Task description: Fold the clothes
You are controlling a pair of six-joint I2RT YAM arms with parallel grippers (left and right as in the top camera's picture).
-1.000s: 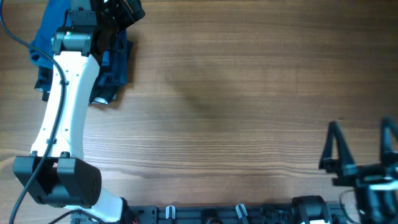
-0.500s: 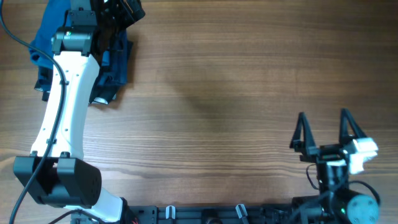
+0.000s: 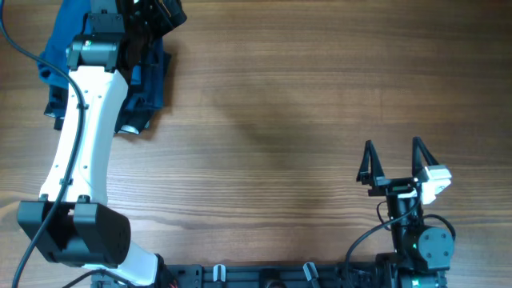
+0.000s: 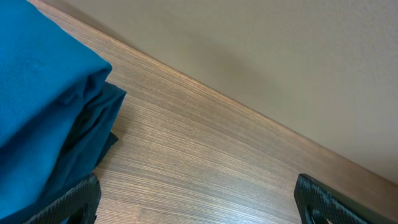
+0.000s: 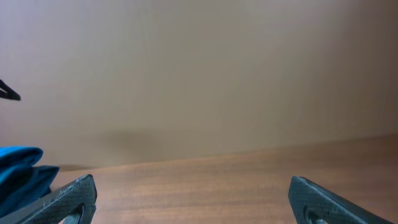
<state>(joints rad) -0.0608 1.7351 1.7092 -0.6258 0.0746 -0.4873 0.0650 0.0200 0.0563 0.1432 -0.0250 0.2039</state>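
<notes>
The right gripper (image 3: 393,147) now sits further left and nearer the middle of the table's near edge than a second ago, when it was out by the right border of the overhead view. The left arm and the cloth have not shifted.

The right gripper's two dark fingers stand spread as wide as they go, with nothing between them but bare brown wood-grain table (image 3: 280,120). Its wrist view shows the same: both finger ends at the lower corners, the plank surface and a plain beige wall (image 5: 199,62) beyond.

The large mid-blue soft polo shirt (image 3: 54,36) lies bunched in a thick folded stack at the far left corner of the table, partly under the white left arm (image 3: 80,136). In the left wrist view its rounded folded edge fills the left side, and in the right wrist view a small part of it shows far off at the left. A darker navy layer of fabric (image 3: 154,80) lies against the stack on its right side, a pale edge showing at its near end.

The left gripper (image 4: 198,190) hangs at that corner, its jaws fully apart and gripping nothing. One finger is just beside the blue stack, the other well clear over bare wood.
</notes>
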